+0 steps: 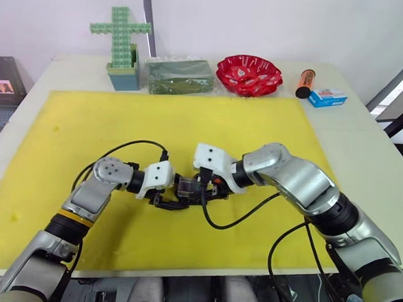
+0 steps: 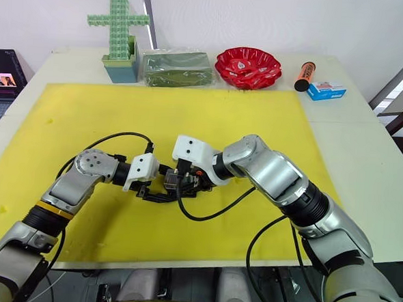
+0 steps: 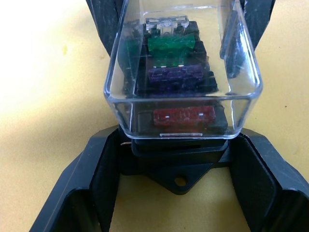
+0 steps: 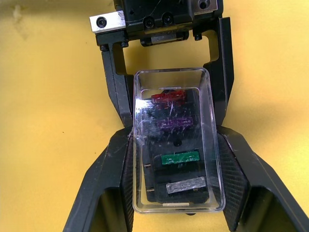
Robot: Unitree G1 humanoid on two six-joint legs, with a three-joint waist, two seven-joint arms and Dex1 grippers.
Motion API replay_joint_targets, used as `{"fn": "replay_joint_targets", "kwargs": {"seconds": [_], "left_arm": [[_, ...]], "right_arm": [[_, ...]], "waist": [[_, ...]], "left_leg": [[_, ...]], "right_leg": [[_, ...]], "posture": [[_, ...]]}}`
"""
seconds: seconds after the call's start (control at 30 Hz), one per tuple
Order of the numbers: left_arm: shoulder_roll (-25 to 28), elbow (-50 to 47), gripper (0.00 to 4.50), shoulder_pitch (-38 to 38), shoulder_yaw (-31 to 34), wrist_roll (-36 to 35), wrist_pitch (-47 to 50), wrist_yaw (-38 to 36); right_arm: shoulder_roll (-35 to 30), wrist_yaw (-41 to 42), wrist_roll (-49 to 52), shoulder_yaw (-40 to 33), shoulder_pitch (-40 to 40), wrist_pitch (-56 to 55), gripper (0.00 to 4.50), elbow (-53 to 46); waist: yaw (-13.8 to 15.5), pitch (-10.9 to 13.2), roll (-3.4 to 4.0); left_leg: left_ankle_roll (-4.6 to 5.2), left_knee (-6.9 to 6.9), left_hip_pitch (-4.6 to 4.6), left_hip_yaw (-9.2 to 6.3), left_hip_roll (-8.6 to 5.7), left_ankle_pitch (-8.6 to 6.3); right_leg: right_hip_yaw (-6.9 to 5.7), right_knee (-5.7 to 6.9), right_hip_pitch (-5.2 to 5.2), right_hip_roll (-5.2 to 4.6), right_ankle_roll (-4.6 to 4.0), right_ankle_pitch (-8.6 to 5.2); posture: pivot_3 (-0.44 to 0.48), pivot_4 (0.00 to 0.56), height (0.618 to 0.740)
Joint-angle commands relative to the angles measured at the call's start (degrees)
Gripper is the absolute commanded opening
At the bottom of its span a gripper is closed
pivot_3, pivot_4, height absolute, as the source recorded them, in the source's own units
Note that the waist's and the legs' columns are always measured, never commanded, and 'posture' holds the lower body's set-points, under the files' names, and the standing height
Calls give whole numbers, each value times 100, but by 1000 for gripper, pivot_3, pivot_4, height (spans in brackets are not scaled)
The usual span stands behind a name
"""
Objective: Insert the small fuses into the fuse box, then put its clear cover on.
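the two grippers met low in the middle of the head views, over the yellow mat (image 1: 271, 128), with the left gripper (image 1: 165, 202) reaching in from the left and the right gripper (image 1: 200, 192) from the right. between them sat the fuse box (image 3: 179, 128), a small black block, held just above the mat. in the left wrist view its base lay between that gripper's black fingers (image 3: 104, 166), which looked closed against its sides. the clear cover (image 4: 176, 140) sat over the box, and the right gripper's fingers (image 4: 113, 179) were pressed to the cover's long sides, pinching it. through the plastic the small fuses (image 3: 182, 116) stood in a row in their slots: red, purple, green, then a greyish one. along the top of the frame stood a green block cross (image 1: 121, 40), a bagged green pack (image 1: 179, 76), a red bowl (image 1: 249, 75), an orange tube (image 1: 305, 83) and a blue-and-white carton (image 1: 327, 98).
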Motion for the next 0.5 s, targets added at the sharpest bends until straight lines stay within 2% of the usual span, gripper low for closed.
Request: {"fn": "replay_joint_targets", "kwargs": {"seconds": [0.03,0.2,0.5], "left_arm": [[-26,-63,3016,42,10,93,75,126],[-35,-94,2983,43,14,84,115,132],[-43,-135,2983,51,10,78,171,124]], "right_arm": [[-65,85,-58,64,-57,-59,1823,16],[-63,114,-90,20,-85,-115,3424,54],[25,95,-147,-127,-207,-256,3424,206]], "waist": [[2,0,0],[10,0,0],[16,0,0]], "left_leg": [[0,0,0,0,0,0],[0,1,0,0,0,0],[0,1,0,0,0,0]], "right_leg": [[0,0,0,0,0,0],[0,0,0,0,0,0],[0,0,0,0,0,0]], "posture": [[0,150,740],[0,150,740],[0,150,740]]}}
